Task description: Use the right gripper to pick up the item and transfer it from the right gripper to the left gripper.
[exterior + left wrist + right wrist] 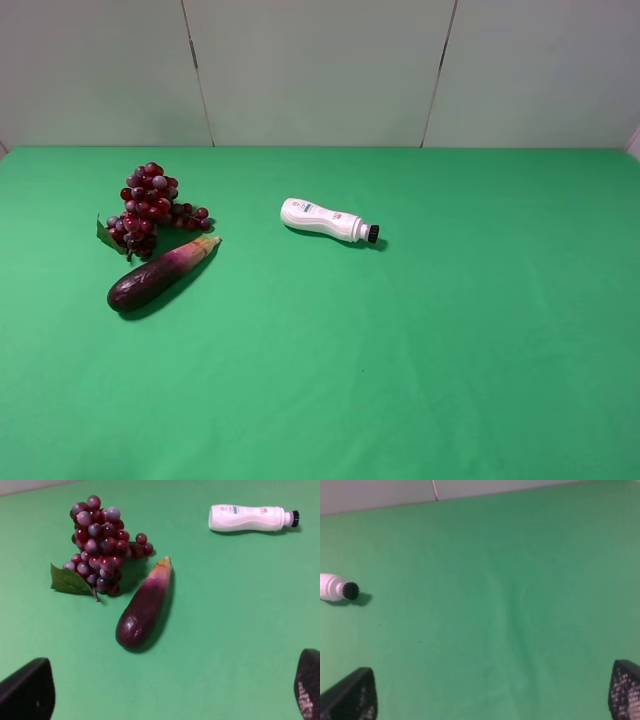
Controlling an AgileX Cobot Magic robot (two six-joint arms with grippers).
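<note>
The grapes (pixel 148 208) lie on the green table at the far left, a dark red and purple bunch with a small green leaf (pixel 69 580). They also show in the left wrist view (pixel 97 550). The left gripper (pixel 167 690) is open and empty, its two black fingertips (pixel 27 690) far apart, well short of the grapes. The right gripper (pixel 487 692) is open and empty over bare green cloth, its fingertips (pixel 626 687) wide apart. The grapes do not show in the right wrist view. Neither arm shows in the exterior high view.
A purple eggplant (pixel 160 273) lies just in front of the grapes, almost touching them (pixel 145 605). A white bottle with a black cap (pixel 325 220) lies on its side near the table's middle (pixel 250 518); its cap end shows in the right wrist view (pixel 340 589).
</note>
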